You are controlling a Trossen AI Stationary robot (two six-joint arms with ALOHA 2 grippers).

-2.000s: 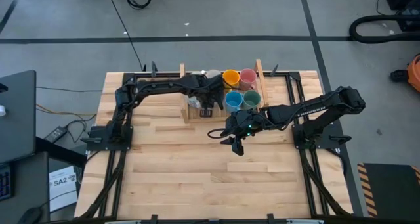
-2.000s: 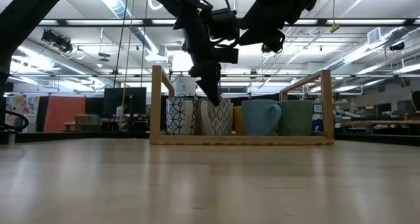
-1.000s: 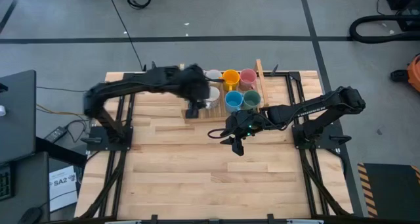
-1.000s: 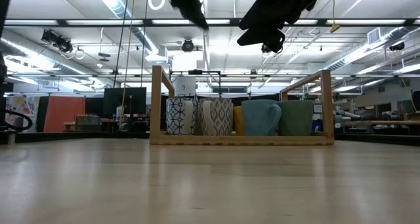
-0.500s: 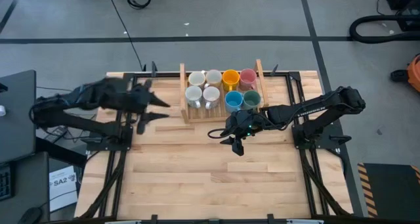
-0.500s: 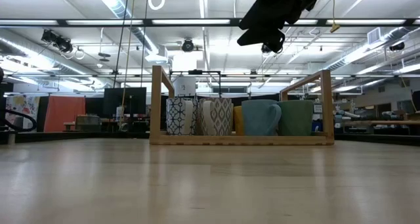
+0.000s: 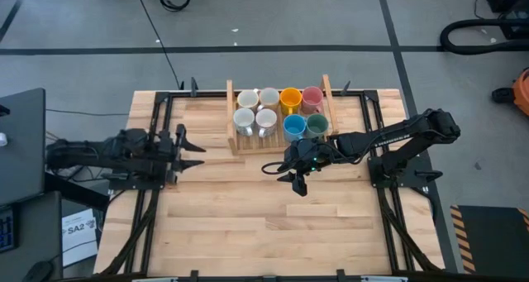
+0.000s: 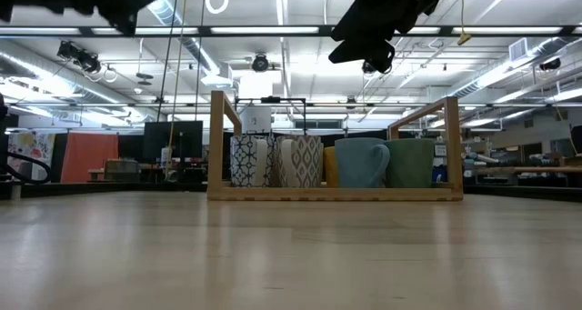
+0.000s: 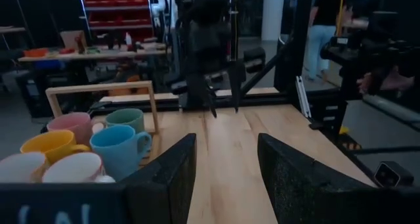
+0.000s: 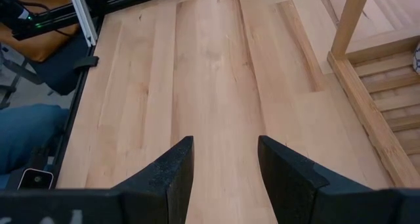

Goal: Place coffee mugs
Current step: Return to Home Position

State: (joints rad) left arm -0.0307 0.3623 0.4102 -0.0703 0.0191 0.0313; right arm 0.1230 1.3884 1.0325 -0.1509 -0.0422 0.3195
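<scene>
Eight coffee mugs stand upright in a wooden tray (image 7: 232, 125) at the table's far middle. The far row holds two white mugs (image 7: 247, 98), an orange one (image 7: 290, 97) and a pink one (image 7: 312, 96). The near row holds two white mugs (image 7: 265, 119), a blue one (image 7: 293, 126) and a green one (image 7: 316, 125). My left gripper (image 7: 197, 152) hangs open and level by the table's left edge, well away from the tray, pointing toward it (image 9: 226, 165). My right gripper (image 7: 296, 179) hangs open above bare table just in front of the tray (image 10: 223, 165).
The tray has upright wooden posts and a rail on each side (image 8: 218, 137); one corner of it shows in the right wrist view (image 10: 367, 115). Bare wooden tabletop (image 7: 264, 224) fills the near half. Black frame rails run along both table sides (image 7: 157, 117). A person (image 9: 323, 27) stands beyond the table.
My left gripper has drawn back from above the tray's near-left white mugs toward the table's left edge, rising and tipping up from pointing down to level, still open. The mugs have stayed in the tray.
</scene>
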